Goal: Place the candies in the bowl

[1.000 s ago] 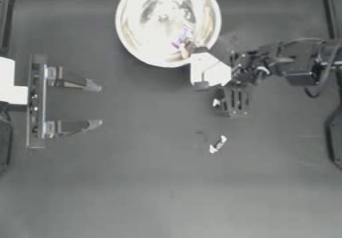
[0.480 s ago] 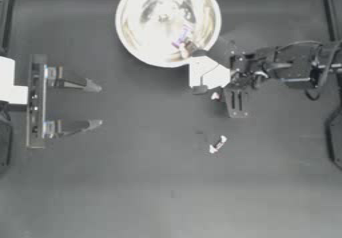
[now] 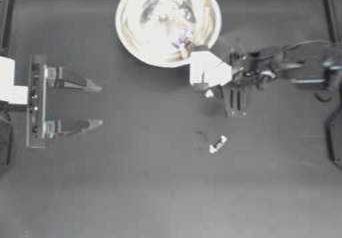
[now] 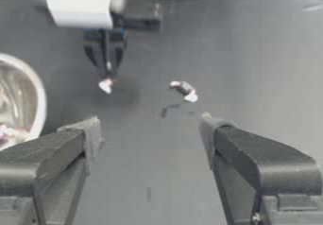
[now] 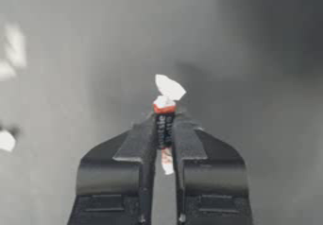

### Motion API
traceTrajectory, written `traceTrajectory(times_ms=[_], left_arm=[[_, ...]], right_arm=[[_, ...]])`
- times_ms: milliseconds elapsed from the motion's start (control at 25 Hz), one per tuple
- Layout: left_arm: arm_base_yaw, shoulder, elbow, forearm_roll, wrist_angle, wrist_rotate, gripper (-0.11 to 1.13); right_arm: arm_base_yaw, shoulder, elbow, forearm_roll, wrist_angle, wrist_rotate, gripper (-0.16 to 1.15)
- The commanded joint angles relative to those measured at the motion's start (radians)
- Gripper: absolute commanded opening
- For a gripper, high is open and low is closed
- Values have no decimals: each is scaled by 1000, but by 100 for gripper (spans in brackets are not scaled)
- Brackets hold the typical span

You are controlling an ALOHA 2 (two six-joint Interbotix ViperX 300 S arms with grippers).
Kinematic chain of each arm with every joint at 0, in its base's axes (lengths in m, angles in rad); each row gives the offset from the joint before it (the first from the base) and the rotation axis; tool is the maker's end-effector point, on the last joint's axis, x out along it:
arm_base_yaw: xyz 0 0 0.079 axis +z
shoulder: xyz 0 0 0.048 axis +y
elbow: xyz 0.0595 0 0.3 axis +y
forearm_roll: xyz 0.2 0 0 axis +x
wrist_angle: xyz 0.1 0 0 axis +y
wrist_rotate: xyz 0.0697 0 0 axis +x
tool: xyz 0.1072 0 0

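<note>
- Fingers of the right gripper (image 5: pixel 163 125) are clamping a white candy (image 5: pixel 165 107), its long axis running along them, one twist end poking out past the tips.
- Bowl (image 3: pixel 137 44) is sitting just beside that gripper, toward the table's far edge, so that's the carry.
- Another candy (image 3: pixel 218 144) is lying on the tabletop (image 3: pixel 133 192) nearby.
- Left gripper (image 3: pixel 93 106) is waiting well apart, fingers spread.

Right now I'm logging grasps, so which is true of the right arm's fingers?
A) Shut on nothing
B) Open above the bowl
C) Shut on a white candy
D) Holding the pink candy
C: the right gripper has its fingers pinched on a white red-marked candy, just below the bowl.
</note>
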Motion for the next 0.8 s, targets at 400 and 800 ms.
traceTrajectory(times_ms=[400,800], left_arm=[[-2,-15,6,-3,-15,-3,96],[-2,-15,6,-3,-15,-3,96]], right_arm=[[-163,-135,-115,29,-236,-25,41],[-250,100,-285,11,-379,-25,41]])
